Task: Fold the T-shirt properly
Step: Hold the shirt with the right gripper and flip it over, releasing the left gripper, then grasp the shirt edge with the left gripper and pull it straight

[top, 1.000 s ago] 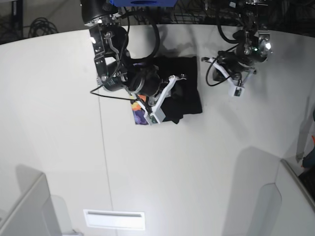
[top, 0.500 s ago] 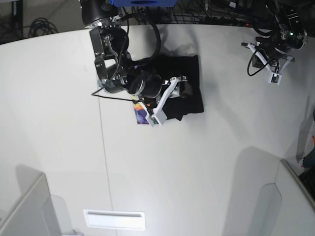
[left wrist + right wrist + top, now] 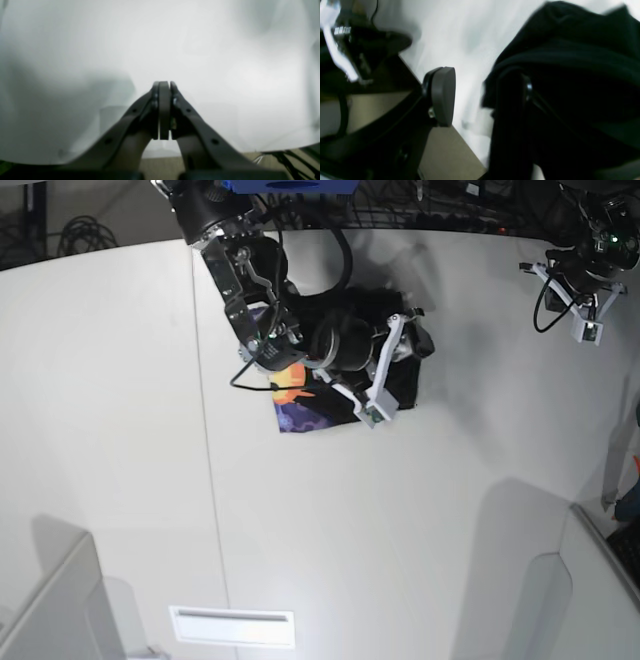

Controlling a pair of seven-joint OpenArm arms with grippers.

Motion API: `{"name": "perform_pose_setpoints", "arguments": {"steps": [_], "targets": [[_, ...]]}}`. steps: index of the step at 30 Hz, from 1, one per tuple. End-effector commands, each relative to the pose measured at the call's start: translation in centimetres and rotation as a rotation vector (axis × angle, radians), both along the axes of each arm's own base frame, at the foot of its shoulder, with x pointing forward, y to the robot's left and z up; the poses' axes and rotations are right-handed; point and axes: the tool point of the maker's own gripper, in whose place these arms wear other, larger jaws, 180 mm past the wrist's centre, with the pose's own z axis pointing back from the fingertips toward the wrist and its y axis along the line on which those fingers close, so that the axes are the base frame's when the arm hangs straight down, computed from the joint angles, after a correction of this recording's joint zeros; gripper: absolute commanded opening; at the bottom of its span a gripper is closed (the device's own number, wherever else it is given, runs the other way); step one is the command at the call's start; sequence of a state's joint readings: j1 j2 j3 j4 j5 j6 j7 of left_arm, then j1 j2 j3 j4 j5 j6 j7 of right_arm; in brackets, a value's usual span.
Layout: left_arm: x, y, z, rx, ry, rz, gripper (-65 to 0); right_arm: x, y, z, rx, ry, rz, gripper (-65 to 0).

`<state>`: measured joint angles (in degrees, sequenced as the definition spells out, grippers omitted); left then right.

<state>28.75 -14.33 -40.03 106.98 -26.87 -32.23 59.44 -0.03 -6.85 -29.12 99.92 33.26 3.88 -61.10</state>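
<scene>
The T-shirt lies folded at the back middle of the white table, black on top. A strip of its purple and orange print shows at its front left corner. My right arm lies across it. In the right wrist view the right gripper is open, with bare table in the gap. One pad is over the table and the other finger sits at the edge of the black T-shirt. My left gripper is shut on nothing above bare table, far back right.
The left arm hangs near the table's back right edge, with cables behind it. A white slotted plate lies at the front. Grey panels stand at the front left and front right. A seam runs across the tabletop.
My right gripper has opened and its arm has swung right over the shirt, baring more of the print. The left arm has moved away to the back right corner.
</scene>
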Motion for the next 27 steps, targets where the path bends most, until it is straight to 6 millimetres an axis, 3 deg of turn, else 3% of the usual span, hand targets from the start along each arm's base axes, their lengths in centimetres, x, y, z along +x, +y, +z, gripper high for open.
{"name": "perform_pose_setpoints", "arguments": {"steps": [1, 5, 8, 12, 14, 16, 20, 22, 24, 27], "targets": [[0.3, 0.3, 0.7, 0.015, -0.018, -0.014, -65.0, 0.6, 0.8, 1.7, 0.035, -0.025, 0.003, -34.2], [0.3, 0.3, 0.6, 0.015, -0.015, -0.014, -65.0, -0.3, 2.1, 2.3, 0.017, -0.046, 0.077, -34.2], [0.3, 0.3, 0.6, 0.015, -0.017, -0.014, -65.0, -1.1, 3.2, 4.5, 0.043, -0.122, 0.136, -34.2], [0.3, 0.2, 0.6, 0.013, -0.016, -0.017, -65.0, 0.2, 1.2, 7.0, 0.071, -0.209, 0.077, -34.4], [0.2, -0.1, 0.6, 0.013, -0.014, -0.044, -65.0, 1.6, -0.9, 6.1, 0.049, -0.191, 0.003, -34.8], [0.1, -0.7, 0.6, 0.010, -0.013, -0.097, -65.0, 2.8, -3.5, 4.8, 0.028, -0.153, -0.088, -40.1], [0.1, -3.6, -0.3, -0.043, -0.011, -0.169, -65.0, 4.9, -9.3, 2.7, -0.003, -0.112, -0.284, -63.5], [0.4, -5.3, -0.2, -0.072, -0.032, -0.180, -65.0, 5.4, -12.3, 1.8, -0.015, -0.106, -0.390, -65.0], [0.9, -8.6, -0.1, -0.130, -0.065, -0.206, -65.0, 5.8, -15.3, 0.9, -0.021, -0.104, -0.504, -65.0], [1.2, -12.7, -0.5, -0.210, -0.076, -0.260, -65.0, 5.7, -18.2, 0.1, -0.042, -0.124, -0.564, -65.0]]}}
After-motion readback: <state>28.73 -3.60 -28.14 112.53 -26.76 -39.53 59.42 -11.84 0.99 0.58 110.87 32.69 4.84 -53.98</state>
